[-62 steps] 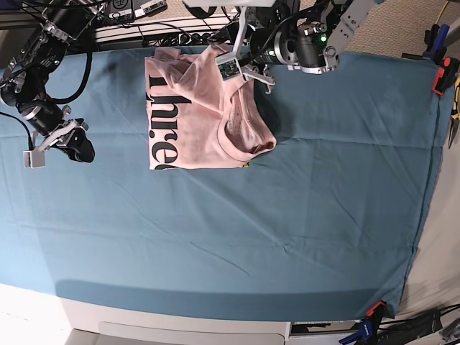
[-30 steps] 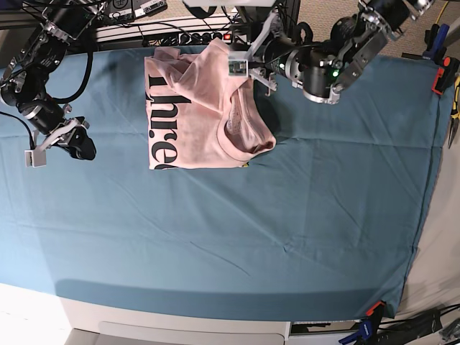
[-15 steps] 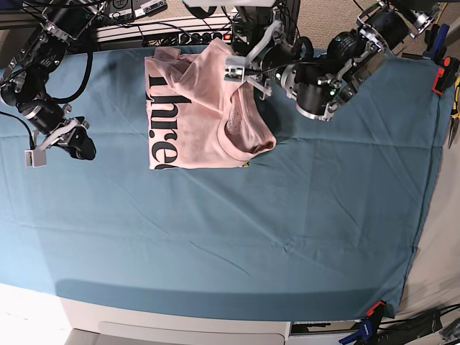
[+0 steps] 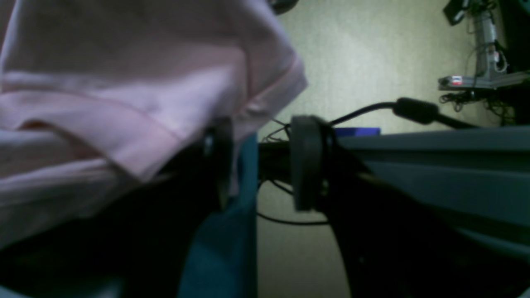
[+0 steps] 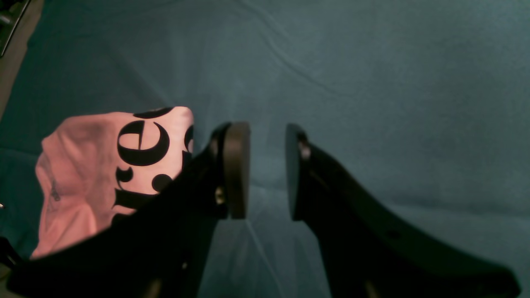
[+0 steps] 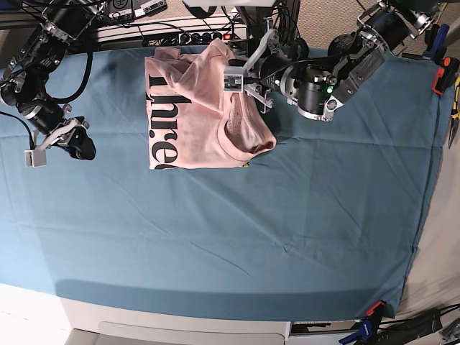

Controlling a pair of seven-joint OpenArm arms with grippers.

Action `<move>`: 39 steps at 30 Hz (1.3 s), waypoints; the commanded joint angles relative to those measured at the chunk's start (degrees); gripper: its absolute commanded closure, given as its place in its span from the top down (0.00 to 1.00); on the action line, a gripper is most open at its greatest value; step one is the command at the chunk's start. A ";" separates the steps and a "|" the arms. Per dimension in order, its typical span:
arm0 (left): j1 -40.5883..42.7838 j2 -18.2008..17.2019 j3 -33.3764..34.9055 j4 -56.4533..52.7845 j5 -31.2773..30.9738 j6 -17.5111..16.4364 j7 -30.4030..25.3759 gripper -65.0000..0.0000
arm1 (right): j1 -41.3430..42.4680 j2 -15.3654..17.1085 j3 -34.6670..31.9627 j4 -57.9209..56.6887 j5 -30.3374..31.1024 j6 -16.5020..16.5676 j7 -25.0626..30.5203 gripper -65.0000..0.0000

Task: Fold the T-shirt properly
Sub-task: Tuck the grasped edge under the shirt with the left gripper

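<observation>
The pale pink T-shirt point(image 6: 205, 108) lies folded at the back middle of the teal table cloth point(image 6: 287, 215), with black lettering along its left side and the collar at the right. My left gripper point(image 6: 253, 85) is open at the shirt's back right edge. In the left wrist view point(image 4: 261, 163) a pink hem point(image 4: 136, 124) drapes over one finger point(image 4: 217, 161), and the gap between the fingers holds nothing. My right gripper point(image 6: 79, 147) hangs left of the shirt. It is open and empty above the cloth in the right wrist view point(image 5: 267, 169), with the lettered shirt corner point(image 5: 103, 165) beside it.
Cables and a power strip point(image 6: 194, 34) run behind the table's far edge. Orange clamps point(image 6: 440, 75) hold the cloth at the right edge. Tools hang at the far right point(image 6: 454, 115). The left wrist view shows the floor point(image 4: 364, 62) beyond the table edge.
My left arm's body swung to the right and turned, while its gripper stayed at the shirt's back right edge and dipped slightly. The right arm has not moved. The shirt looks unchanged.
</observation>
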 commanded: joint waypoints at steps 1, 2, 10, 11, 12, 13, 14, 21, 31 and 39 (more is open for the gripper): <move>-0.79 0.02 -0.17 0.92 -1.36 -0.28 -1.20 0.35 | 0.63 1.11 0.33 0.90 1.42 0.08 1.09 0.24; -0.76 0.15 -0.17 0.92 -1.36 -0.28 -1.18 0.35 | 0.63 1.11 0.33 0.90 1.42 0.08 1.09 0.24; -0.72 2.19 -0.17 0.92 -1.27 -0.28 -1.99 0.37 | 0.63 1.11 0.33 0.90 1.40 0.08 1.07 0.24; -0.72 2.67 -0.17 0.92 -0.74 -0.28 -2.01 0.39 | 0.63 1.11 0.33 0.90 1.42 0.08 1.07 0.24; -0.72 3.19 -0.17 0.92 0.02 -0.28 -2.01 0.41 | 0.63 1.11 0.33 0.90 1.40 0.08 1.05 0.24; -0.72 3.65 -0.17 0.92 0.76 -0.28 -2.03 0.43 | 0.63 1.11 0.33 0.90 1.40 0.08 1.03 0.24; -0.72 4.02 -0.17 0.90 1.60 -0.28 -2.05 0.44 | 0.63 1.11 0.33 0.90 1.38 0.08 0.98 0.24; 0.63 4.76 -0.17 0.90 6.08 -0.28 -3.85 0.49 | 0.63 1.09 0.33 0.90 1.11 0.08 0.87 0.24; 3.06 4.76 -0.17 0.90 13.25 -0.28 -6.38 0.50 | 0.63 1.09 0.33 0.90 0.98 0.08 1.05 0.24; 3.06 5.07 -0.17 0.90 13.25 -0.28 -6.82 0.01 | 0.63 1.09 0.33 0.90 0.98 0.08 1.11 0.24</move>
